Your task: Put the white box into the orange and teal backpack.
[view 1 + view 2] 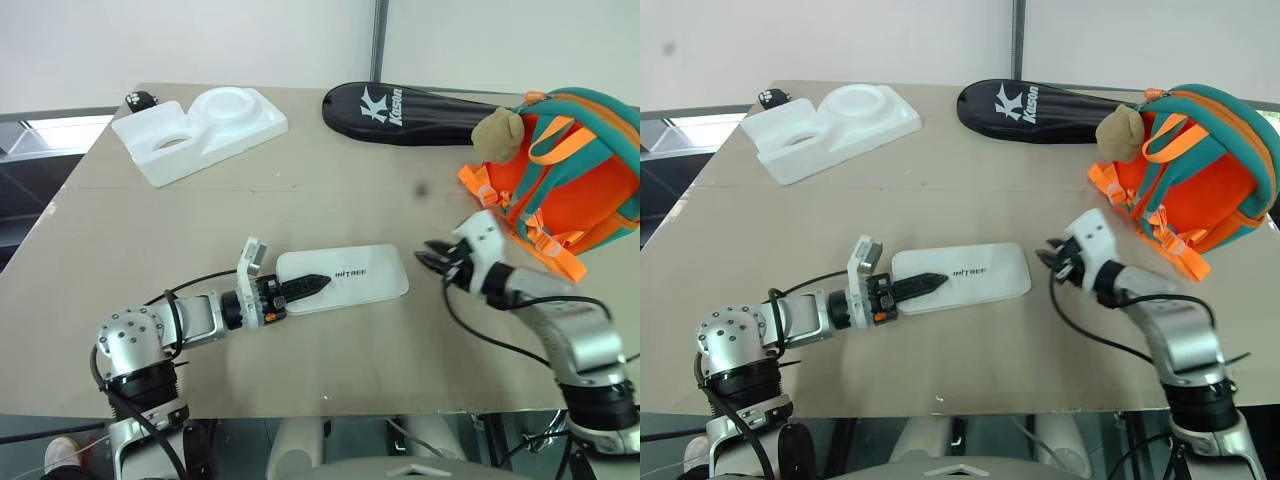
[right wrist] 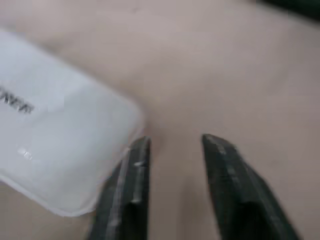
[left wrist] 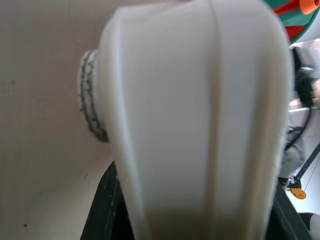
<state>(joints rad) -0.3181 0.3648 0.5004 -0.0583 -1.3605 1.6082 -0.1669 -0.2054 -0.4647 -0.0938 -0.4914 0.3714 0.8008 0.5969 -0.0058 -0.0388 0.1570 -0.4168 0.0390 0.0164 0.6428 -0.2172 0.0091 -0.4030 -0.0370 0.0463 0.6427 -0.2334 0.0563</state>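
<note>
The white box, lying flat on the table, is clamped at one end by the left gripper, while the right gripper is held part-open beside it, near the orange and teal backpack.

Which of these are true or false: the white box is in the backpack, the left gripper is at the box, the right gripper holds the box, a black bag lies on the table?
1. The white box is inside the orange and teal backpack. False: it lies flat on the table.
2. The left gripper is at the box's end. True.
3. The right gripper holds the box. False: its fingers are apart, beside the box.
4. A black racket bag lies on the table. True.
</note>
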